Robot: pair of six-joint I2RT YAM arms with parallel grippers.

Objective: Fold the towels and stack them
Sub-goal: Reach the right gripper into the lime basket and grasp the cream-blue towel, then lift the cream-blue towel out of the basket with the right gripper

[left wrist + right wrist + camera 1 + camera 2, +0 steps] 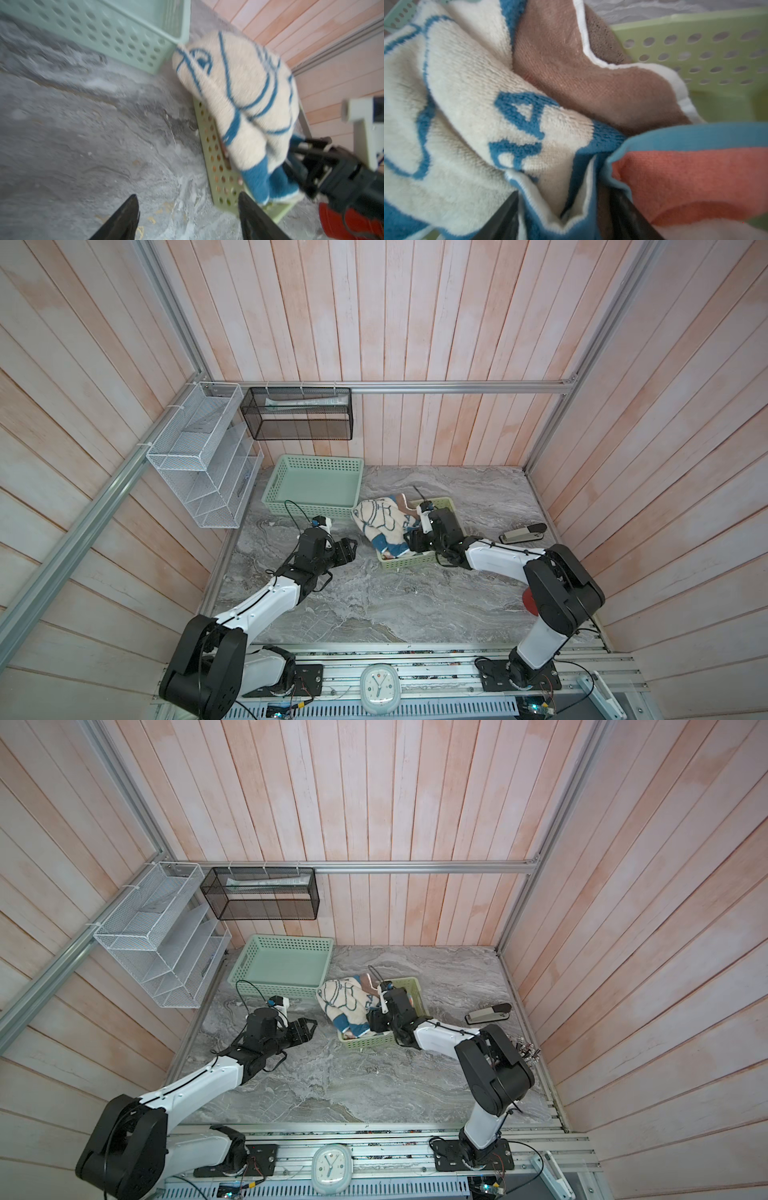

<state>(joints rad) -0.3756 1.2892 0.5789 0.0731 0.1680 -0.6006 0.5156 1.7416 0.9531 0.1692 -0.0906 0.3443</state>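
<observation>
Centre of both top views: cream towel (pixel 380 518) (pixel 345 996) bunched into a lump in the yellow-green basket (pixel 409 566), spilling over its left rim. Long axis slanted from upper left to lower right of the frame. Blue-bordered end pointing toward the lower edge, cartoon face turned up and to the left. No flat edge or corner laid out anywhere.

Right gripper (pixel 564 193) down in the basket, jaws apart on either side of a blue-edged fold of that towel. No telling whether pressing on it or merely flanking it. Left gripper (pixel 353 549) (pixel 187 195) just left of the basket, above the marble table (pixel 374 605), jaws apart and holding nothing.

Likely trouble: pinching several layers at once, then lifting a wad rather than one edge. Packed tight against the fold, a striped towel (pixel 685 176) and a brownish towel (pixel 581 72); easy to catch either and haul it out too. Light basket liable to tip or slide from cloth snagging on the rim. Two grippers near each other, hence a risk of knocking together in reaching for the same lump.
</observation>
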